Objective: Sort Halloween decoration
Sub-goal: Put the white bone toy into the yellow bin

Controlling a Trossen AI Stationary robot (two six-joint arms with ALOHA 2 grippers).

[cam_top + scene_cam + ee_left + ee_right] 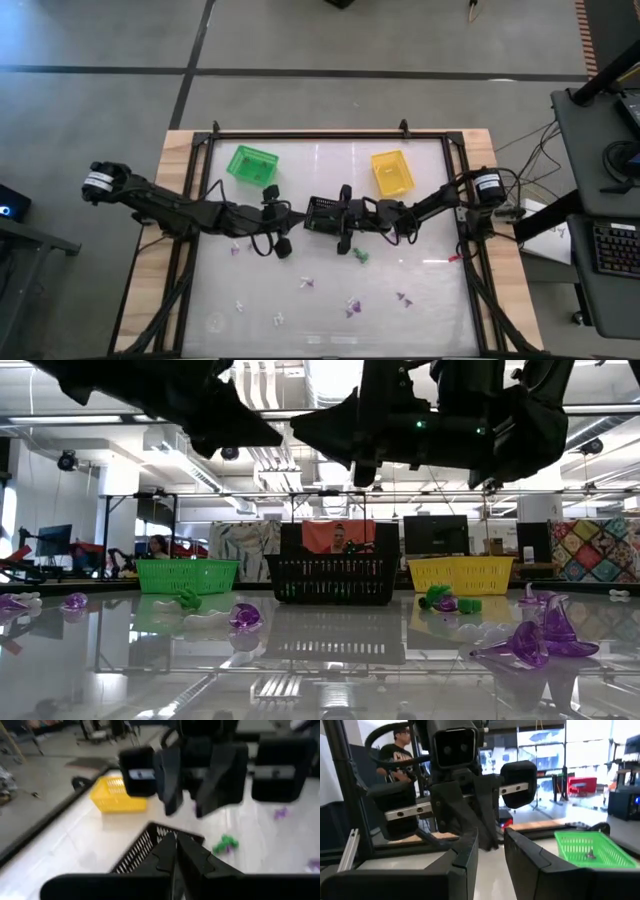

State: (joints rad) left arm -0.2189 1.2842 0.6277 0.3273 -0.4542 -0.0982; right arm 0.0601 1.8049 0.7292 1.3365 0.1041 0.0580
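Note:
The black basket [320, 213] stands mid-table between the green basket [252, 163] and the yellow basket [392, 171]. Tiny trinkets lie on the near half of the table: a green one [360, 256], purple ones [308, 283] and white ones [278, 318]. My left gripper [175, 852] hovers at the black basket's left edge with its fingers shut; nothing shows between them. My right gripper [490, 855] faces it from the right, over the same basket, and is open with a narrow gap. The two grippers point at each other, raised above the table.
In the low view a green trinket [185, 600] and a purple one [245, 617] lie in front of the baskets, and larger purple pieces [540, 640] lie near the table's near right. A person [395, 750] stands beyond the table's left side.

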